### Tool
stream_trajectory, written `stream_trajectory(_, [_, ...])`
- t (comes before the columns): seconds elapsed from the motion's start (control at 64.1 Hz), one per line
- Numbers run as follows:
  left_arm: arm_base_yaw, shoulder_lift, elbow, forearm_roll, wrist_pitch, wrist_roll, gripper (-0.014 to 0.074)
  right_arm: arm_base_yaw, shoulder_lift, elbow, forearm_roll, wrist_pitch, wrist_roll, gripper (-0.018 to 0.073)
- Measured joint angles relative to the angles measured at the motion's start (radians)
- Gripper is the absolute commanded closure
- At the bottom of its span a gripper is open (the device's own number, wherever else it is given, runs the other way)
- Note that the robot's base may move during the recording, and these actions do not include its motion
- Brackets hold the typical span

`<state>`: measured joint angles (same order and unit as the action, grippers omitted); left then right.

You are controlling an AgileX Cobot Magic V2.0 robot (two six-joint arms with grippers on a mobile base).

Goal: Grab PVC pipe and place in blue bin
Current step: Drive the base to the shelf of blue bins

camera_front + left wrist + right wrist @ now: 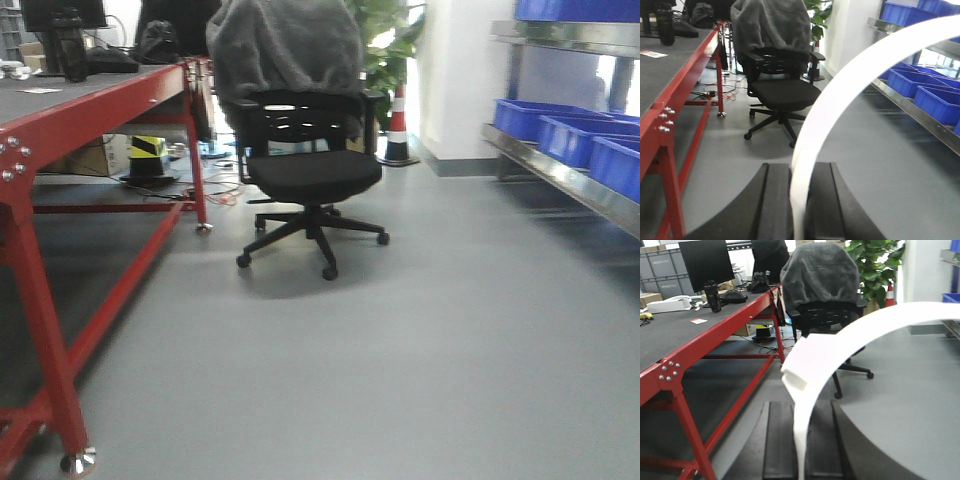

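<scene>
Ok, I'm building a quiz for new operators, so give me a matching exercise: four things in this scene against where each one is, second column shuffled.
Things:
1. PVC pipe
2. blue bins
3. grey garment
4. traffic cone

Places:
A. draped over the back of the office chair
B. on the floor by the white wall
C. held in the left gripper and the right gripper
D. on the metal shelf

Pairs: 1-C, 2-D, 3-A, 4-B.
</scene>
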<state>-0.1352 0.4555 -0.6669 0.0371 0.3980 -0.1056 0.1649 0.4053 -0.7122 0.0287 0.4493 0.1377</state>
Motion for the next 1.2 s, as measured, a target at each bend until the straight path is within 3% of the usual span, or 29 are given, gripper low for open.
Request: stream_trajectory(1.201, [0.0,0.0,0.0,0.0,0.0,0.0,0.0707,0.0,0.0,0.0,0.0,0.0,0.0,0.0727])
